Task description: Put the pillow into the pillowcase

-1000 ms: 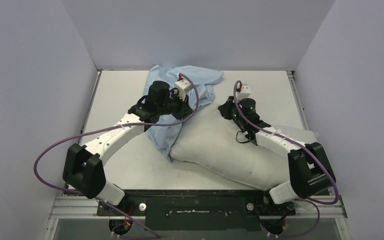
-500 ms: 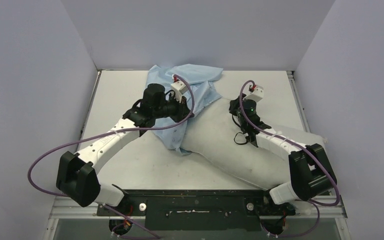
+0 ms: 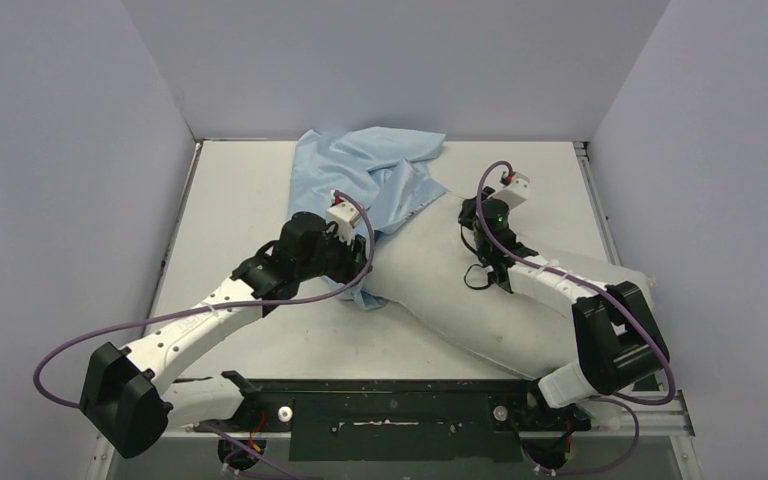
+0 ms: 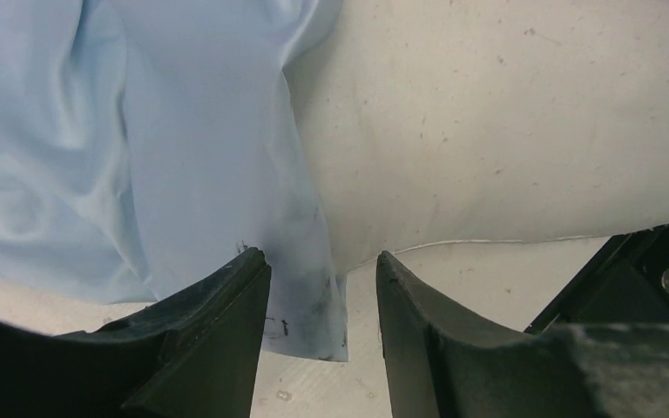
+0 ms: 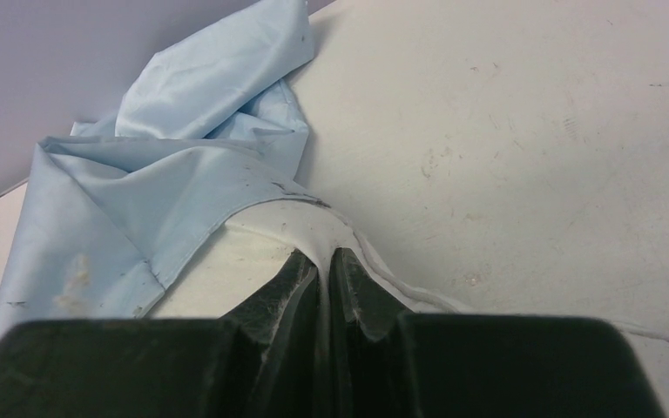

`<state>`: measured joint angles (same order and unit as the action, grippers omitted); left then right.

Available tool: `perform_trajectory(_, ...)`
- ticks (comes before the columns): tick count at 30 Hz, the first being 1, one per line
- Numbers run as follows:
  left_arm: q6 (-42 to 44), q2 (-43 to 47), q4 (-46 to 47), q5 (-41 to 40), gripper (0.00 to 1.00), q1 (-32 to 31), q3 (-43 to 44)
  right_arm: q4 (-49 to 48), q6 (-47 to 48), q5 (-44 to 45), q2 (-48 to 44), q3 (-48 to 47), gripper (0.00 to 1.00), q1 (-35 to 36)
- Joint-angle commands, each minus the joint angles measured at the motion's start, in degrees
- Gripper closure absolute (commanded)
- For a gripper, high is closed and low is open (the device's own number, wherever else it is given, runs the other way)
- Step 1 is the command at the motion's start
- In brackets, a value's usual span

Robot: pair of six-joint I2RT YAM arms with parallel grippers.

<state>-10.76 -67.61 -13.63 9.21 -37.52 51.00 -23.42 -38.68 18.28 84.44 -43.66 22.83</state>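
The off-white pillow lies slantwise from the table's middle to the near right, under my right arm. The light blue pillowcase is crumpled at the back middle, and one flap runs down over the pillow's left end. My left gripper is open at that flap's lower corner. In the left wrist view the pillowcase corner hangs between the parted fingers, ungripped, with the pillow to its right. My right gripper is shut on a pinch of the pillow at its far edge, beside the pillowcase.
Grey walls close in the white table on the left, back and right. A black base rail runs along the near edge. Purple cables loop off both arms. The pillow's right end reaches the table's right edge.
My left arm has drawn back toward the near left, its gripper sliding down the pillowcase flap to its lower corner. The pillow shifted toward the back right earlier; my right gripper now stays put.
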Motion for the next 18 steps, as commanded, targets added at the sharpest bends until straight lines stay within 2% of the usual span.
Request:
perform_trajectory(1, 0.66, 1.56, -1.74, -8.64, 0.54, -2.39, -0.98, -5.32, -2.47, 5.18, 0.72, -0.16, 1.0, 0.05)
perform_trajectory(4, 0.69, 0.29, -1.91, -11.98, 0.56, -3.61, -1.43, -5.58, -3.05, 5.42, 0.34, 0.22, 1.0, 0.1)
perform_trajectory(10, -0.29, -2.06, 4.73, -10.37, 0.64, -7.04, -3.44, -5.67, -4.34, 6.58, -0.54, 0.96, 1.0, 0.15)
perform_trajectory(11, -0.79, -2.46, 5.73, -10.31, 0.71, -8.02, -3.72, -5.55, -4.45, 6.71, -0.59, 0.95, 1.0, 0.14)
perform_trajectory(13, -1.22, -3.0, 7.02, -10.1, 0.96, -10.4, -4.02, -5.22, -4.68, 6.98, -0.6, 0.71, 1.0, 0.13)
perform_trajectory(14, -1.27, -3.04, 7.53, -10.31, 1.0, -11.45, -4.21, -4.91, -4.8, 7.09, -0.52, 0.56, 1.0, 0.16)
perform_trajectory(18, -1.52, -2.06, 6.42, -11.43, 1.0, -14.99, -2.52, -4.51, -5.33, 7.27, -0.42, 0.63, 1.0, 0.12)
